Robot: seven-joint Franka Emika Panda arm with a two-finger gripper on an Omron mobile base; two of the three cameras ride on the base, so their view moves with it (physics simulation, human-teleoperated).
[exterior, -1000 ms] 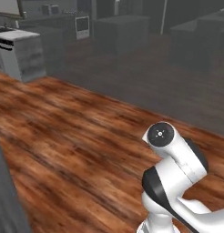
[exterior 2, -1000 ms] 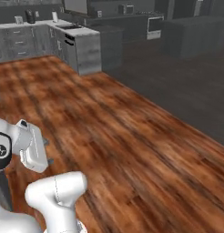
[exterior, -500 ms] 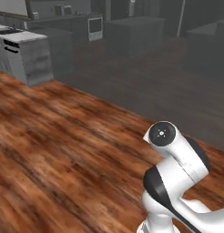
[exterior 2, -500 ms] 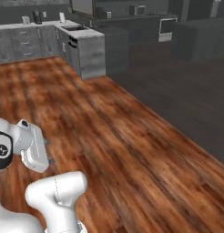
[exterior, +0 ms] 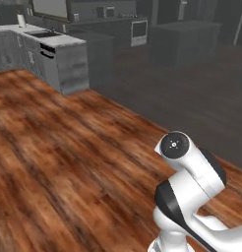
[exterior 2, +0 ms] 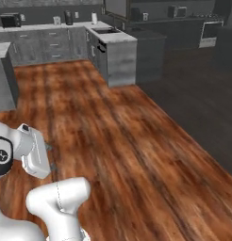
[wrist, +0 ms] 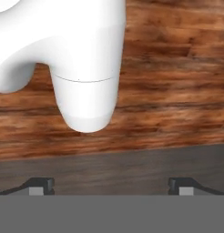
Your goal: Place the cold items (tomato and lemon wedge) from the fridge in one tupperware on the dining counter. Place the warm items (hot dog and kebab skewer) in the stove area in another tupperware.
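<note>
Gripper [wrist: 112, 184], jaws spread wide and empty, points sideways above the wooden floor [wrist: 177, 82] beside the folded arm. Beyond it stand a grey cabinet block [exterior 2: 117, 59] and distant dark counters; no tomato or lemon wedge is in sight. Both are likely light and slippery, best pinched gently across the middle.

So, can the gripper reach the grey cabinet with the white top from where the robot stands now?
Probably not: the gripper is open and folded low, and bare wooden floor separates it from the grey cabinet.
</note>
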